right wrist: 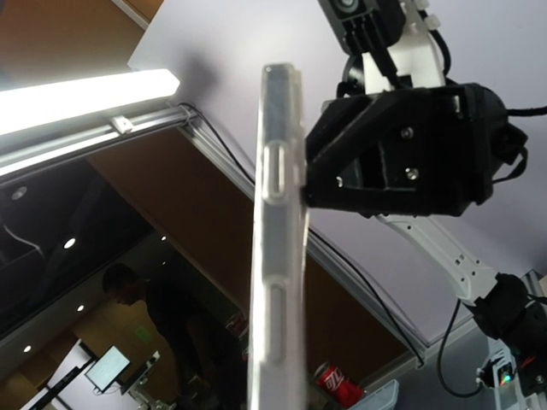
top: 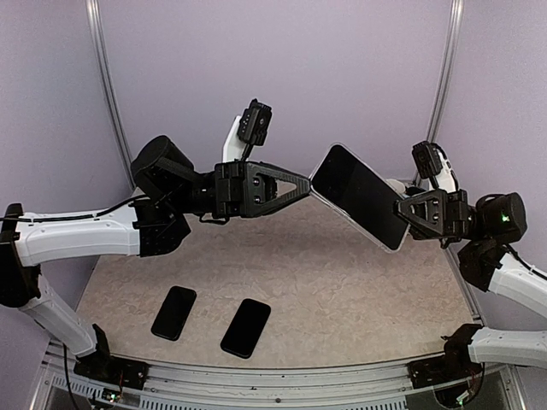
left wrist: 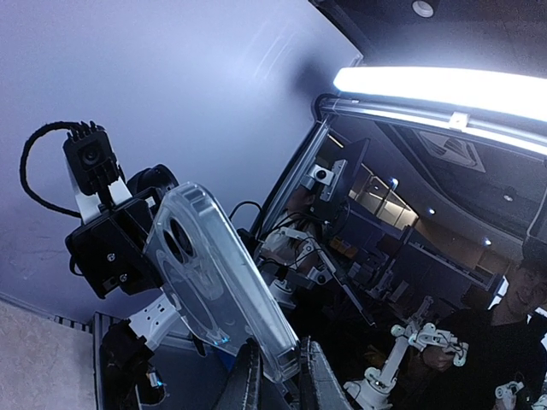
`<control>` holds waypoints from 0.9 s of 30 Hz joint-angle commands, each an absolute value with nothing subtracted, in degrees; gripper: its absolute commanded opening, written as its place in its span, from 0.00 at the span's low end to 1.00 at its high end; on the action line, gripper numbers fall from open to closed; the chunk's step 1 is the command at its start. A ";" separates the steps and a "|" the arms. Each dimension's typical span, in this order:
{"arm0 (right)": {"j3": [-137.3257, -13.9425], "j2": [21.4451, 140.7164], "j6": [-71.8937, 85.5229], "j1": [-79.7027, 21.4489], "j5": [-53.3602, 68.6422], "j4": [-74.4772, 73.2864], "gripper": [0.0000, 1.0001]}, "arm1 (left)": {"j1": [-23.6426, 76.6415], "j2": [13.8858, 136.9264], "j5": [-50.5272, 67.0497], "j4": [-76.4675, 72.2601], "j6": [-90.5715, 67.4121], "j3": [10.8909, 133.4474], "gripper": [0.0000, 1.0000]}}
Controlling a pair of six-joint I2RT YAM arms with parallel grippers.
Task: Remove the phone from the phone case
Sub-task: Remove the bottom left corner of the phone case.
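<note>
Dark-screened phone point(top: 359, 196), snug in its clear case point(left wrist: 218, 282), tilts mid-air, left tool point(top: 306, 186) and right tool point(top: 400, 207) clamped on opposite ends, two other phones point(top: 174, 313) point(top: 246, 327) on the counter point(top: 342, 290)

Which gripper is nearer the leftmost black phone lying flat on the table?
Left. The left gripper is raised, beyond and right of the leftmost black phone; the right gripper is farther right. Both clamp the clear-cased phone mid-air.
</note>
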State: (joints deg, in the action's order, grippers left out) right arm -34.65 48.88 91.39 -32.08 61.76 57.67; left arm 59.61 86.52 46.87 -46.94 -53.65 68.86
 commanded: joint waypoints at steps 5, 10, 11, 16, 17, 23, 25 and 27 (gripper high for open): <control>-37.03 50.56 99.12 -33.13 63.50 65.56 0.00 | 58.81 88.09 47.11 -50.72 -52.85 68.88 0.01; -37.56 50.90 99.08 -33.31 63.51 64.70 0.00 | 57.69 87.48 45.29 -51.67 -53.23 66.19 0.00; -37.73 51.03 99.13 -33.31 63.57 64.71 0.00 | 57.33 87.31 44.77 -51.71 -53.40 65.57 0.00; -38.31 51.61 98.10 -33.46 63.98 62.81 0.00 | 55.69 86.35 40.09 -48.11 -53.16 62.84 0.00; -38.25 51.73 97.89 -33.48 64.00 62.63 0.00 | 55.26 86.15 39.21 -47.64 -53.28 62.27 0.00; -38.33 53.11 98.88 -34.11 63.41 64.47 0.00 | 53.37 85.87 36.76 -47.17 -55.16 58.71 0.00; -38.81 53.70 99.65 -34.48 63.09 65.84 0.00 | 52.83 85.79 36.04 -47.55 -55.77 57.31 0.00; -39.37 54.32 100.31 -34.90 62.85 67.10 0.00 | 52.19 85.90 35.97 -48.52 -56.51 56.50 0.00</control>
